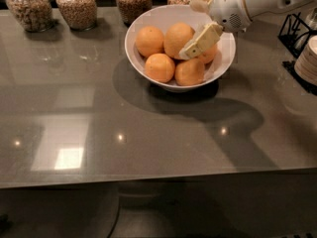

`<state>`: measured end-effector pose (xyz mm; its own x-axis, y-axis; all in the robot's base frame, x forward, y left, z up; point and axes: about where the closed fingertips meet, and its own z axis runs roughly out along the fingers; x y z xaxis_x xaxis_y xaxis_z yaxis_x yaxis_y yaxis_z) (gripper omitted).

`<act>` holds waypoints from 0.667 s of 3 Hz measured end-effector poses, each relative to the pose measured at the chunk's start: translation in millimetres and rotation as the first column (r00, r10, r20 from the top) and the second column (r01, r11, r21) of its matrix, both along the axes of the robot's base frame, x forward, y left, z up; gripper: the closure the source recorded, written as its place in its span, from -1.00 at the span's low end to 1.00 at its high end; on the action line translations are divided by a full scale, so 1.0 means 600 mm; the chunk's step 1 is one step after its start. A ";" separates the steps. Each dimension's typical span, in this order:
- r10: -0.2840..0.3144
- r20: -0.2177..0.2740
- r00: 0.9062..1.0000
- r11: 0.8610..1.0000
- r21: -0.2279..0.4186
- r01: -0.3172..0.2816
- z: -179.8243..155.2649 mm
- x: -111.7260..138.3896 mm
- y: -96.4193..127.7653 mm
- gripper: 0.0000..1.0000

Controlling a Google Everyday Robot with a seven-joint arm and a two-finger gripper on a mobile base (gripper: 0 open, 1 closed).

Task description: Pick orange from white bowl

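The white bowl (220, 66) stands on the grey table at the back centre and holds five oranges. The largest orange (174, 37) sits at the top middle of the pile. My gripper (189, 29) comes in from the upper right, over the bowl's right half, and is open. Its lower finger (200, 41) lies against the right side of the largest orange and covers part of a smaller orange (210, 54). The upper finger (200, 3) is over the bowl's far rim. Nothing is held.
Several grain-filled glass jars (77, 6) line the table's back edge. A black wire rack (297, 31) and a stack of plates (308, 58) stand at the right edge. The table's front edge (148, 180) runs across the lower frame.
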<state>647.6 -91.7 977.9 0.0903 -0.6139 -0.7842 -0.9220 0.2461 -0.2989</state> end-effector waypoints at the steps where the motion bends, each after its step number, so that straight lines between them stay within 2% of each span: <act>1: 0.008 -0.011 1.000 1.000 -0.014 -0.008 -0.010 0.019 0.007 -0.82; 2: 0.023 -0.030 0.999 0.999 -0.031 -0.024 -0.024 0.035 0.019 -0.82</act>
<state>668.5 -80.4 963.6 0.0823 -0.6359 -0.7673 -0.9360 0.2150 -0.2786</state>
